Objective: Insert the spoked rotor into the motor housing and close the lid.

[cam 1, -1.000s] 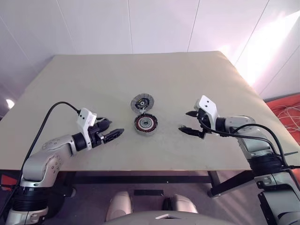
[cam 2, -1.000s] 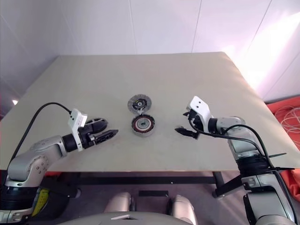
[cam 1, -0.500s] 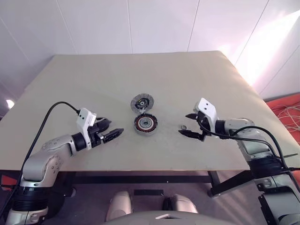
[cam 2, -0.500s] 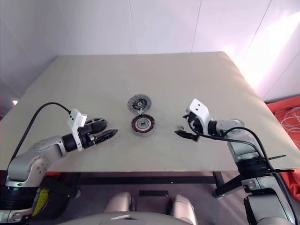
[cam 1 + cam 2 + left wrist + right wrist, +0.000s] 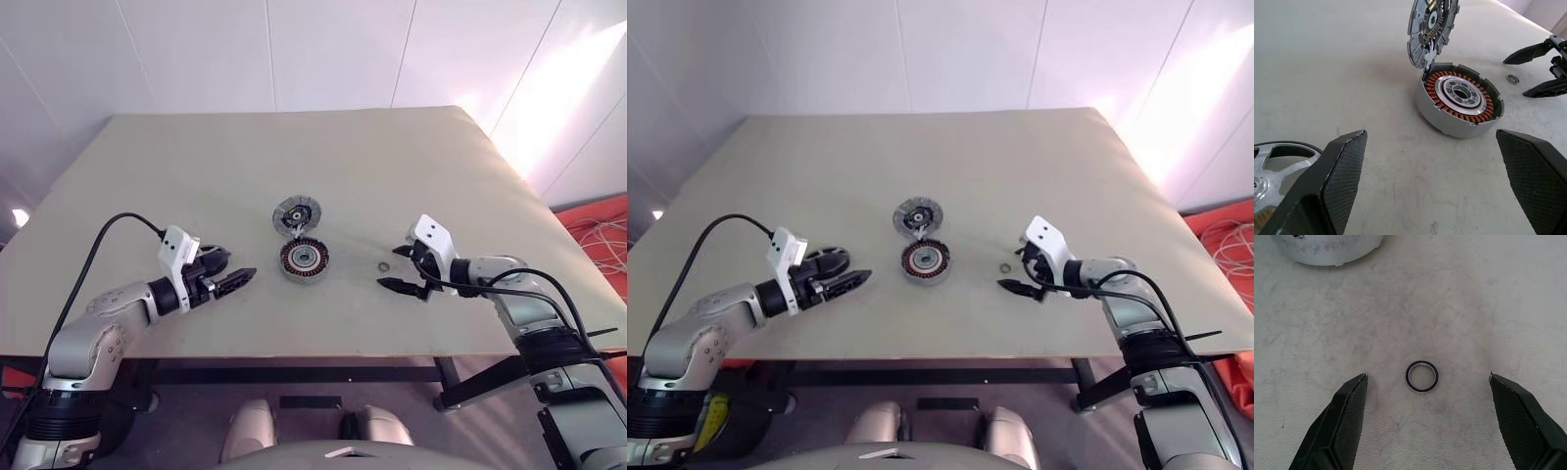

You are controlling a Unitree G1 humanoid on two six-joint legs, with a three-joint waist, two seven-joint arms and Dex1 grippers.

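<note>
The grey motor housing (image 5: 305,258) sits mid-table, and a ring of reddish-brown coils around a silver hub lies inside it. The lid (image 5: 297,212) stands tilted open at the housing's far edge. My left gripper (image 5: 238,266) is open and hovers left of the housing, pointing at it. My right gripper (image 5: 389,267) is open and low over the table, right of the housing. Its fingers (image 5: 1347,426) flank a tiny metal ring (image 5: 1421,376) without touching it.
A dark-rimmed wheel with silver spokes (image 5: 1278,166) lies on the table just outside my left gripper's far finger. The beige table (image 5: 196,166) stretches wide around the parts. Its front edge runs close below both arms.
My right gripper has sunk a little toward the table, and the tiny ring now shows between its fingers. The left arm, housing and lid have not moved.
</note>
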